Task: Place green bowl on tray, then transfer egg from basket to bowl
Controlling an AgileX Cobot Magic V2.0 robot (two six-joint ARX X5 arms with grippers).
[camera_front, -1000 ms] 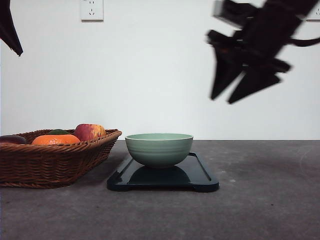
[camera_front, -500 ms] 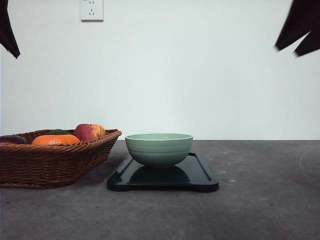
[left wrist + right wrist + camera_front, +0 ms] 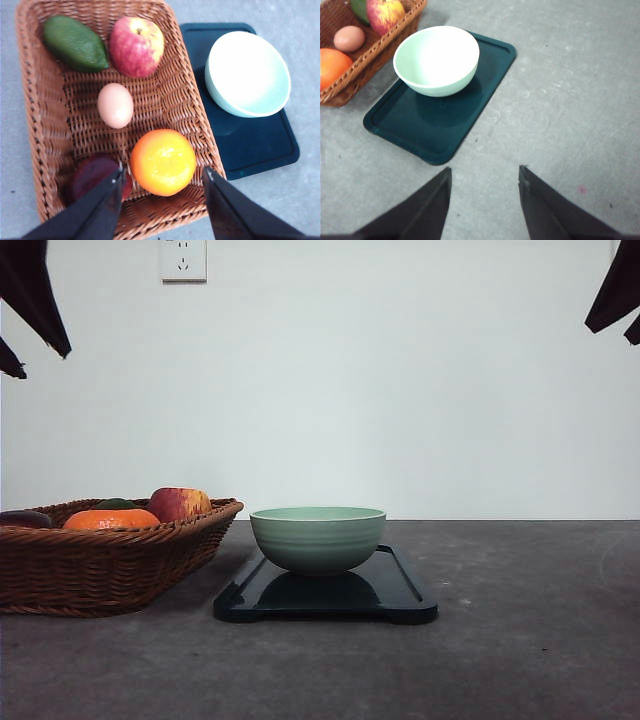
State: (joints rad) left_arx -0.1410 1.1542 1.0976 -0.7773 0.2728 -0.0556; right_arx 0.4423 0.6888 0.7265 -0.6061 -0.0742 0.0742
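Observation:
The green bowl [image 3: 318, 538] stands upright and empty on the dark tray [image 3: 400, 592], also seen as bowl [image 3: 436, 59] on tray [image 3: 490, 70]. The egg [image 3: 115, 105] lies in the middle of the wicker basket [image 3: 45, 150], among other fruit; egg [image 3: 349, 38] too. My left gripper [image 3: 162, 172] hovers open high above the basket's near side, over an orange. High over bare table to the right of the tray, my right gripper [image 3: 484, 172] hangs open and empty. The left fingers [image 3: 35, 290] and right fingers [image 3: 615, 295] show at the top corners of the front view.
The basket [image 3: 100, 560] also holds an orange [image 3: 163, 162], an apple [image 3: 136, 46], an avocado [image 3: 75, 43] and a dark purple fruit [image 3: 92, 175]. It sits just left of the tray. Grey table [image 3: 520, 640] stretches right of the tray.
The right arm has risen and pulled back to the upper right corner, away from the bowl. The left fingers have dropped slightly further into the front view.

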